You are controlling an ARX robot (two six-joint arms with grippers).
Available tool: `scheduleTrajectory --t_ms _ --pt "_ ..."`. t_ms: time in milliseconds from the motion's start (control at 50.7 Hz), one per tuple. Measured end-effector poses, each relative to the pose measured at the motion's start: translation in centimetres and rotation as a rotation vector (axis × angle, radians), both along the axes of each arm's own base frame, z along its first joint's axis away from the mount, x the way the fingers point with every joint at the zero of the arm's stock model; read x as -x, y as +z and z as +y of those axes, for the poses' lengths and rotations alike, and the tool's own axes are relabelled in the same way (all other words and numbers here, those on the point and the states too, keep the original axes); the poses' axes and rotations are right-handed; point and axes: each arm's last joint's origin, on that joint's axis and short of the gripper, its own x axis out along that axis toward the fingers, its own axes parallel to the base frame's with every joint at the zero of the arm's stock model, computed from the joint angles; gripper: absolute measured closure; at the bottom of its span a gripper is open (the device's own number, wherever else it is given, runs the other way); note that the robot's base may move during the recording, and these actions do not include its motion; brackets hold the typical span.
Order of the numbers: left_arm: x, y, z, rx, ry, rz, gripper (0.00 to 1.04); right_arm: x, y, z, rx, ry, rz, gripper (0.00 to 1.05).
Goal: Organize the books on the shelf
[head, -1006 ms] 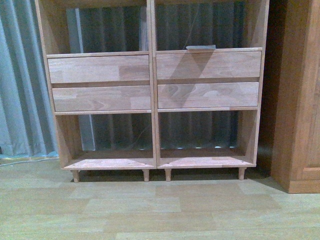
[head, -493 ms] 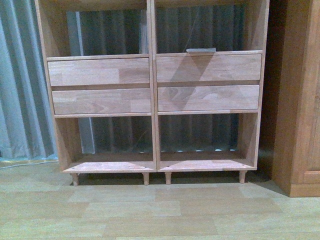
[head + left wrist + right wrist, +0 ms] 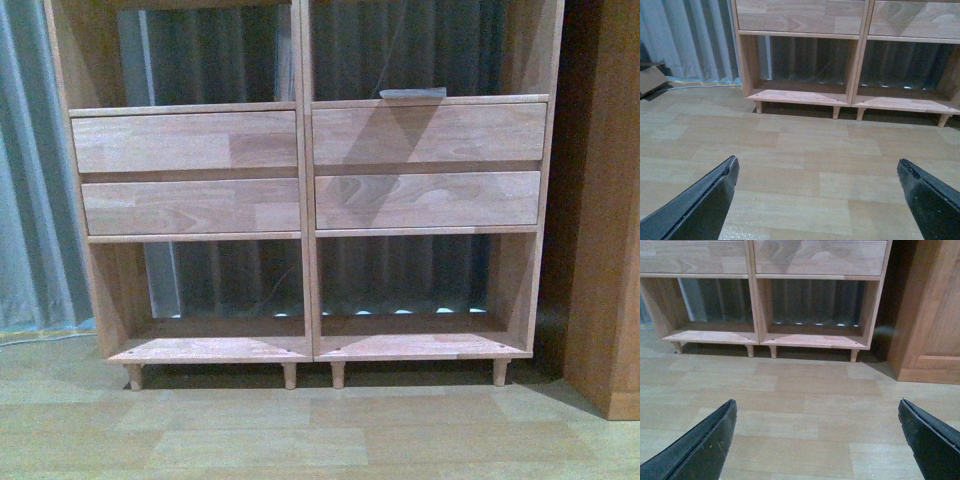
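Observation:
The light-wood shelf (image 3: pixel 305 200) stands straight ahead, with four plain drawer fronts and open cubbies above and below them. One thin flat book (image 3: pixel 412 93) lies on the board above the right drawers, its pale edge facing me. No other books show. The lower cubbies are bare in both wrist views. My left gripper (image 3: pixel 816 161) is open and empty over the floor in front of the shelf (image 3: pixel 850 50). My right gripper (image 3: pixel 817 401) is open and empty over the floor before the shelf's right column (image 3: pixel 815 290). Neither gripper shows in the front view.
A solid orange-brown cabinet (image 3: pixel 610 220) stands close to the shelf's right side and also shows in the right wrist view (image 3: pixel 927 315). Grey curtains (image 3: pixel 30 200) hang behind. A cardboard piece (image 3: pixel 650 80) and a cable (image 3: pixel 695 86) lie on the floor at the left.
The shelf now looks larger and wider in the front view, so the view has moved closer to it. The flat book has kept its place on the shelf.

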Motion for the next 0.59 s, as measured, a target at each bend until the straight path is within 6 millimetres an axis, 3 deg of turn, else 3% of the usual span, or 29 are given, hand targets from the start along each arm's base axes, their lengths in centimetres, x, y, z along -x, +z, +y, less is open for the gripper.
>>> scheduleTrajectory --t_ms 592 --pt "-0.01 -0.01 0.00 0.000 0.000 0.001 0.07 0.00 0.00 0.00 0.000 0.000 0.000 0.07"
